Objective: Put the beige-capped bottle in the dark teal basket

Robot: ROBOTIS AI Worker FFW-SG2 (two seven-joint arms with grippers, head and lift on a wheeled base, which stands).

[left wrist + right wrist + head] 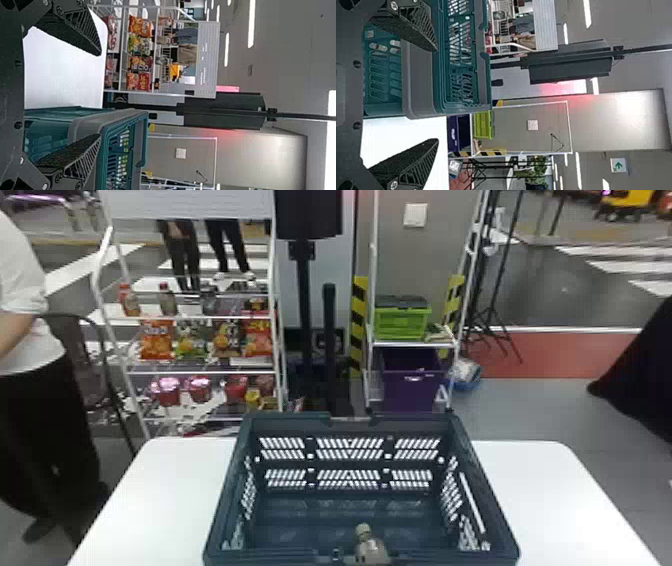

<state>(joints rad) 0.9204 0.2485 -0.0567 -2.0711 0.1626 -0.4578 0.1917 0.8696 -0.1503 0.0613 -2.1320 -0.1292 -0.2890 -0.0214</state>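
Note:
The beige-capped bottle (370,546) shows at the near wall of the dark teal basket (477,470), its cap pointing away from me; whether it stands inside or in front of the wall I cannot tell. In the left wrist view my left gripper (99,94) is open, its fingers wide apart, with the basket (138,146) beyond one finger. My right gripper (437,95) is likewise open and holds nothing; one finger overlaps the basket (421,83) and the other lies over the white table.
The basket stands on a white table (550,490). Behind it are a snack rack (200,317) at the left, a black post (329,340), and a shelf with a green crate (402,322) and a purple bin (410,390).

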